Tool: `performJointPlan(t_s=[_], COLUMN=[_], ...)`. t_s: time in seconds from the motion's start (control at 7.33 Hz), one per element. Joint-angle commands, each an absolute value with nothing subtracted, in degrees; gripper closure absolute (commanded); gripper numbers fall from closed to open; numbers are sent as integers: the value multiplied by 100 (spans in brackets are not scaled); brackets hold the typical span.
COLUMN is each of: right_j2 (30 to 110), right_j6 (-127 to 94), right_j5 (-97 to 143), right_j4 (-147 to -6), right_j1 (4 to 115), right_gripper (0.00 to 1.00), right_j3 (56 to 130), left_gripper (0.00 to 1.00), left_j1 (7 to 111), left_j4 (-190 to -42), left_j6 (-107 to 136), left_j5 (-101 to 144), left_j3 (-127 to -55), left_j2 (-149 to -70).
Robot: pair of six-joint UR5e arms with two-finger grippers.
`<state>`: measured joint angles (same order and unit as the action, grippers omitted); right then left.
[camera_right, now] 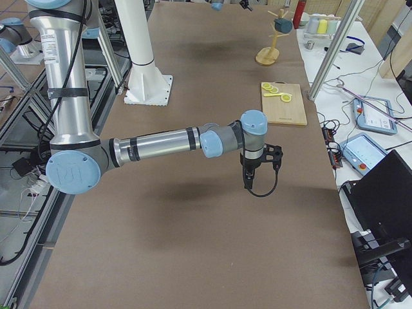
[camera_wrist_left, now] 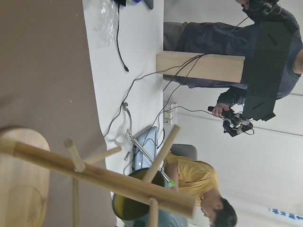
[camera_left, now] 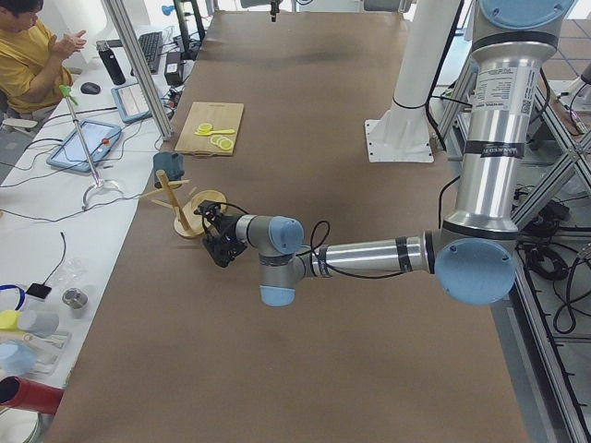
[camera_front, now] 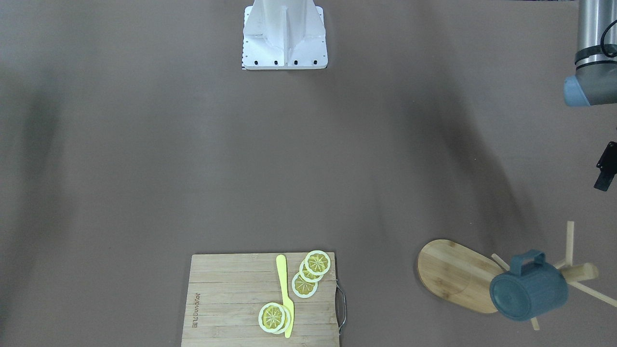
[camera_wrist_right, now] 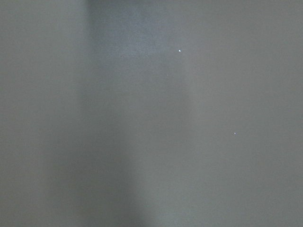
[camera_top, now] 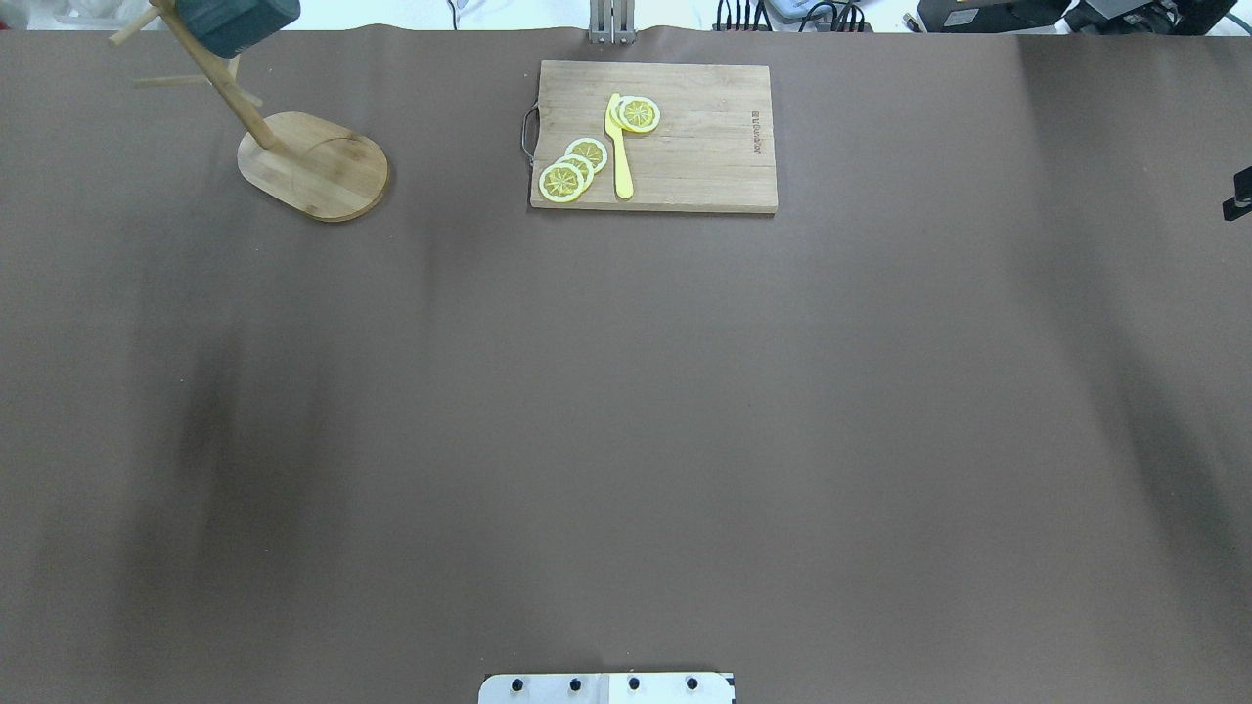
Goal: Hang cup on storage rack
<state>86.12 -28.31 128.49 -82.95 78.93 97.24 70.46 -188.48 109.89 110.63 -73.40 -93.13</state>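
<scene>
Cup: the dark slate-blue cylindrical mug [camera_front: 528,291] hangs with its open mouth, not its squarish loop handle, over a thin dowel peg of the light wooden mug tree [camera_front: 453,274], tilted on its side and clear of the brown worktop [camera_front: 193,168].
Rack: it stands on its oval bamboo base at the far left corner of the worktop as the robot sees it, well apart from the rectangular bamboo cutting board [camera_front: 231,299] that carries the lemon slices [camera_front: 318,262] and a yellow plastic knife [camera_front: 284,289].
Left gripper [camera_left: 220,247]: near the rack, touching neither it nor the mug. Its fingers are wide apart.
Right gripper [camera_right: 248,183]: points down over bare worktop, far from the rack, holding nothing. Its fingers are wide apart too.
Progress: the hanging looks done.
Risk, nudge: the left arm sits close enough that a careless move could clip a peg or the base and shake the mug loose.
Risk, slip: how far along the peg the mug sits is hard to read. If it is near the tip, a small jolt might drop it.
Risk, tipping: the mug's weight hangs off to one side of the post, so a knock from that side seems likeliest to topple the rack.
</scene>
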Motion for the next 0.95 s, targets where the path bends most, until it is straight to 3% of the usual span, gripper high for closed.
performJointPlan(t_s=[0.0, 0.41, 0.82], right_j2=[8718, 8850, 8868], right_j6=[-2664, -2216, -2004], right_j5=[12841, 12841, 12902], right_j4=[-8279, -8279, -8209], right_j1=[8033, 8147, 8174], right_gripper=[0, 0, 0], right_j3=[9721, 9677, 9677], left_gripper=[2, 2, 2], left_j1=[7128, 7487, 7856], left_j4=[-18791, -18652, -16424], left_j6=[8275, 4948, 4614], left_j5=[11374, 11311, 12101], left_j3=[-7356, -7365, -8583], left_j2=[-8985, -8701, -8370])
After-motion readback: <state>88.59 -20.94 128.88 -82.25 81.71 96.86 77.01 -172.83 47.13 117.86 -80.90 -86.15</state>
